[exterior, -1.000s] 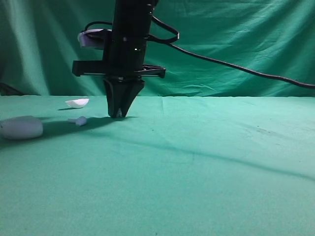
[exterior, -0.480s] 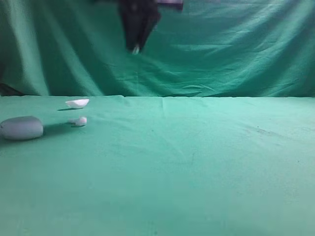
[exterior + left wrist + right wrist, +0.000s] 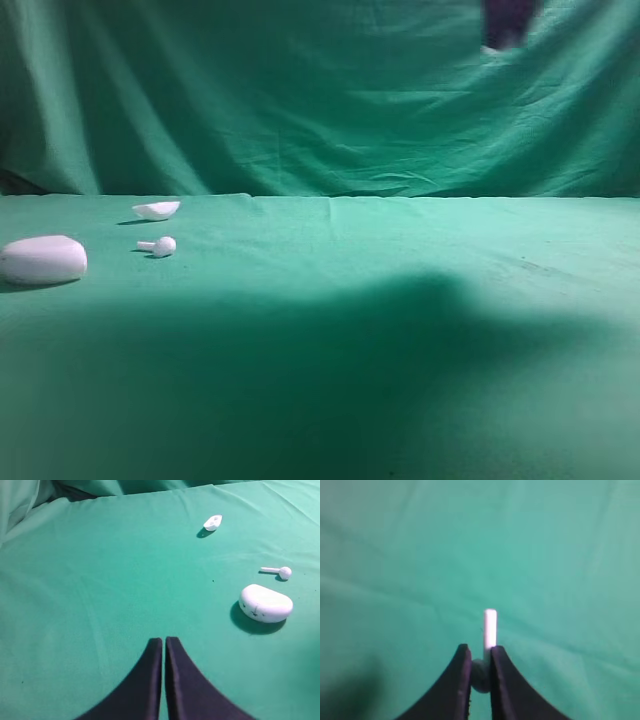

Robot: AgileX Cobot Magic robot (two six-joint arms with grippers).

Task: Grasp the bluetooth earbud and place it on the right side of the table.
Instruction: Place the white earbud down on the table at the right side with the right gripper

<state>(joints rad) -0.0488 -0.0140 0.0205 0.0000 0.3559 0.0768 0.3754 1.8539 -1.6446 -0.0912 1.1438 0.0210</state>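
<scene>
No legible writing or brand. Bluetooth earbud: white, rounded head, straight stem protruding; clamped in right gripper, raised above table. Left gripper: tips together, holding nothing. Second earbud, case, shell at left.

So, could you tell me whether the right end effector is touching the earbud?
Touching: the right wrist view shows the right end effector pinching the earbud, stem sticking out.
</scene>
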